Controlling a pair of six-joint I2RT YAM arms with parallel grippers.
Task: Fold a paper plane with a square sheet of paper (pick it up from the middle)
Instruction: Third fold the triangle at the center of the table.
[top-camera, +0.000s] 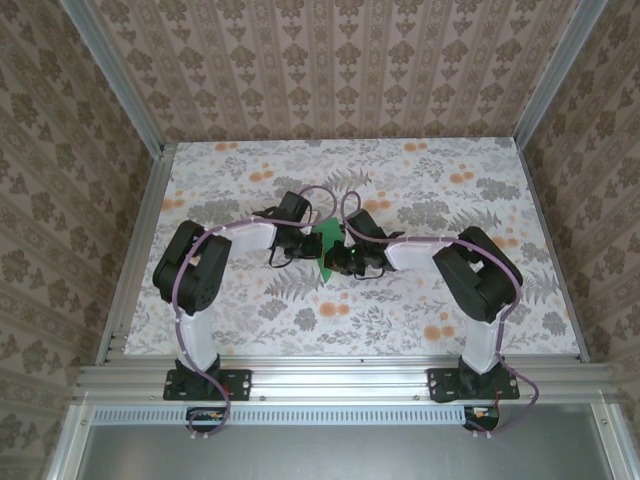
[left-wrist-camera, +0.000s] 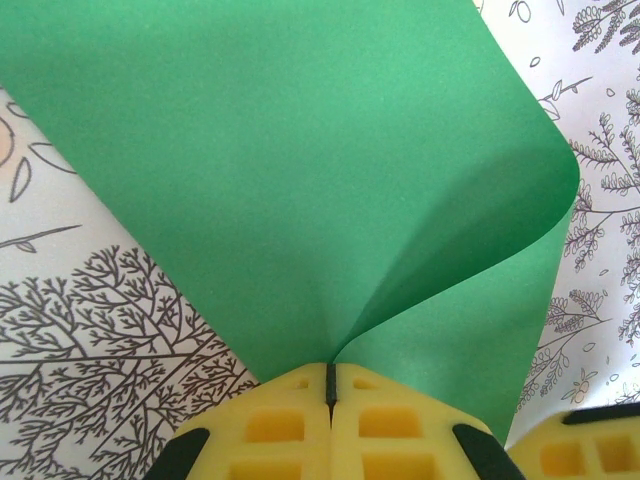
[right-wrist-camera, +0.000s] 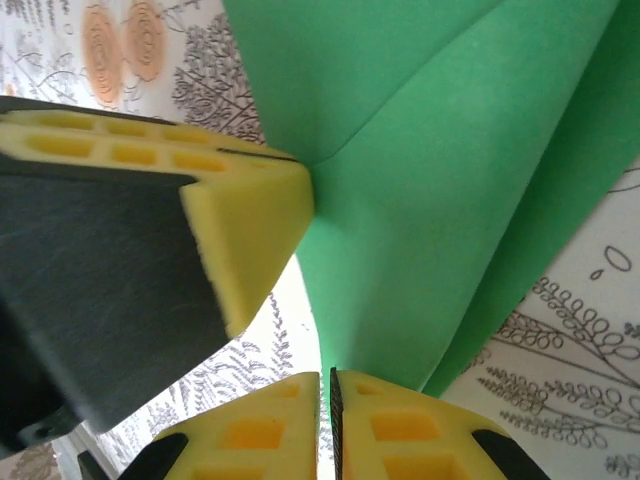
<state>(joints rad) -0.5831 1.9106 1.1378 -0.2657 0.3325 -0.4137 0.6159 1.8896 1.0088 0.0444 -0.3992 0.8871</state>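
One square sheet of paper (top-camera: 327, 243), bright green, is sitting in the middle of the desk (top-camera: 250, 320), flanked by two arms: the left arm (top-camera: 195, 275) to the sheet's left, the right arm (top-camera: 478, 275) to its right. Two pairs of fingers are working it. The left fingers (left-wrist-camera: 300, 425) are pressing together on the sheet's edge, green bulging up out of their seam in one soft curl. The right fingers (right-wrist-camera: 385, 420) are slightly open at the same sheet, its narrow end running down behind one of them. The left fingers are crowding in just beside the right pair, both touching the sheet.
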